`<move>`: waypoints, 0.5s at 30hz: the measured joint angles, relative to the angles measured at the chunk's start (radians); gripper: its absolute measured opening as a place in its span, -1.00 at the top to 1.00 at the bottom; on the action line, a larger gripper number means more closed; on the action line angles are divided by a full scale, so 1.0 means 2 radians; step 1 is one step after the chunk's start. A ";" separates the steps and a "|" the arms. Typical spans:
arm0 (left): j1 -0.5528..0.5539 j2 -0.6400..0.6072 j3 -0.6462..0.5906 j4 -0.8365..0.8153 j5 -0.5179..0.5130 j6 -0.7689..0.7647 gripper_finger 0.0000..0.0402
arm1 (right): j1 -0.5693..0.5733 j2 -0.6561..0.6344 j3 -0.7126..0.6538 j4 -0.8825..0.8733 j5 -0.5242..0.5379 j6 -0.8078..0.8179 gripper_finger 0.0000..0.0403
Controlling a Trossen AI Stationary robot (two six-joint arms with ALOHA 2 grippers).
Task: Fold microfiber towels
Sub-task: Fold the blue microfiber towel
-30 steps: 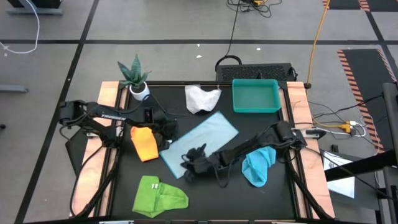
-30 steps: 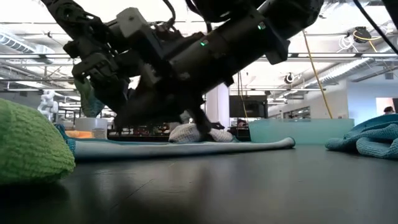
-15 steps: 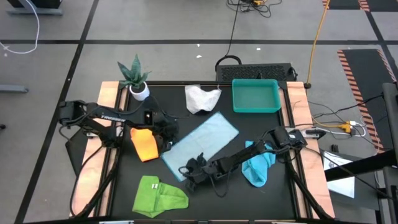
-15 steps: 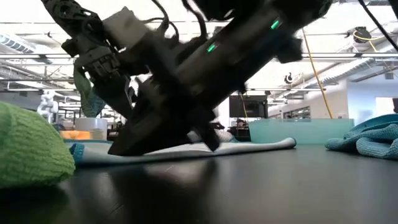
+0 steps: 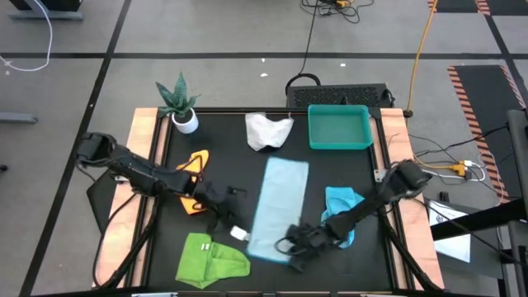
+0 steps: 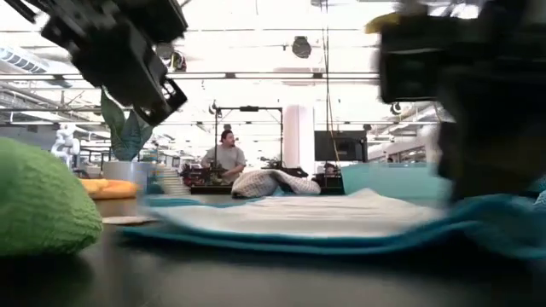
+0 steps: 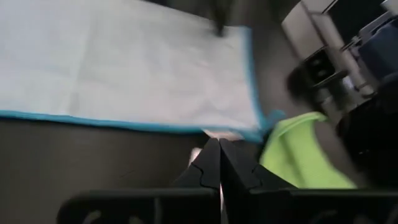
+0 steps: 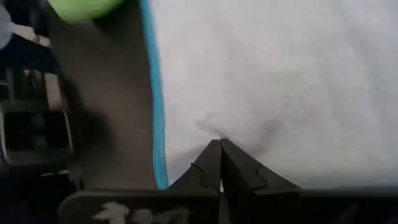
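Black table top [image 5: 165, 206], wood-edged, set on a grey floor with cables; open hall with a seated person [image 6: 226, 153] visible beyond in the low view.

Light blue towel [image 5: 276, 206]: spread flat at centre, long axis from 12 to 6 o'clock.
Teal tray [image 5: 339, 128]: at 1 o'clock.
Lime green towel [image 5: 212, 261]: bunched at 7 o'clock.
Turquoise towel [image 5: 342, 210]: crumpled at 4 o'clock, partly under the right arm.
White-grey towel [image 5: 267, 130]: heaped at 12 o'clock.
Yellow-orange towel [image 5: 193, 169]: at 9 o'clock, partly under the left arm.
Potted plant [image 5: 179, 103]: at 11 o'clock.

Left gripper [image 5: 227, 219]: fingers pressed together, holding nothing, just beside the light blue towel's near left corner.
Right gripper [image 5: 290, 245]: fingers pressed together, holding nothing, tips over the same towel's near right corner.
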 joint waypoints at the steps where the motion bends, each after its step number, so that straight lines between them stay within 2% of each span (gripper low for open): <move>1: -0.014 0.000 0.000 0.010 -0.013 -0.008 0.99 | 0.006 -0.016 -0.019 -0.001 0.007 0.010 1.00; 7: -0.090 0.008 0.000 0.070 -0.097 -0.035 0.99 | 0.023 -0.107 -0.085 0.001 0.042 0.005 1.00; 11: -0.121 0.043 0.007 0.151 -0.130 0.008 0.99 | 0.029 -0.154 -0.086 0.024 0.061 -0.054 1.00; 15: -0.129 0.110 0.051 0.154 -0.138 0.082 0.98 | 0.043 -0.161 -0.086 0.028 0.061 -0.140 1.00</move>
